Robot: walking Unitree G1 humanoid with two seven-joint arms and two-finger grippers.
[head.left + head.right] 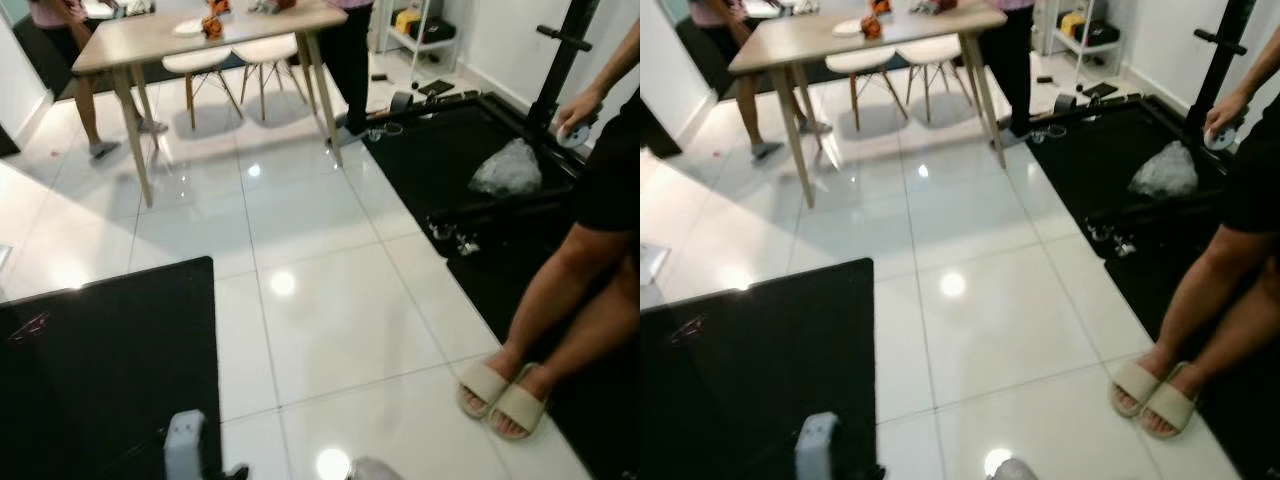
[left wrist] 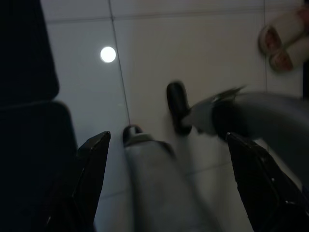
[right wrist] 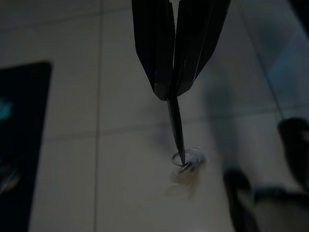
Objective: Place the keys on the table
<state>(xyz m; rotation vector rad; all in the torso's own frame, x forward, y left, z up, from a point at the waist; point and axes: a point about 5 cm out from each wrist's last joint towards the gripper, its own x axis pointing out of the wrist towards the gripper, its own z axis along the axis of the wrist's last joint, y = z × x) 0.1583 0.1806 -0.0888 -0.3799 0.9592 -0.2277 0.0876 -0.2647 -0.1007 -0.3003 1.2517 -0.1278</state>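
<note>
Keys (image 3: 186, 164), a small metal ring with pale blurred bits, hang on a dark strap pinched in the right gripper (image 3: 173, 92), its fingers clamped together. Pickup done; carry and placing remain. Light wooden table (image 1: 150, 40) stands well apart across the glossy white tile floor (image 1: 330, 290). Left gripper (image 2: 169, 159) splayed, empty.

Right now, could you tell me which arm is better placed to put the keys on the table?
Right: the right gripper is shut on the keys, whereas the left gripper is open and holds nothing. The wooden table is across the floor.
</note>
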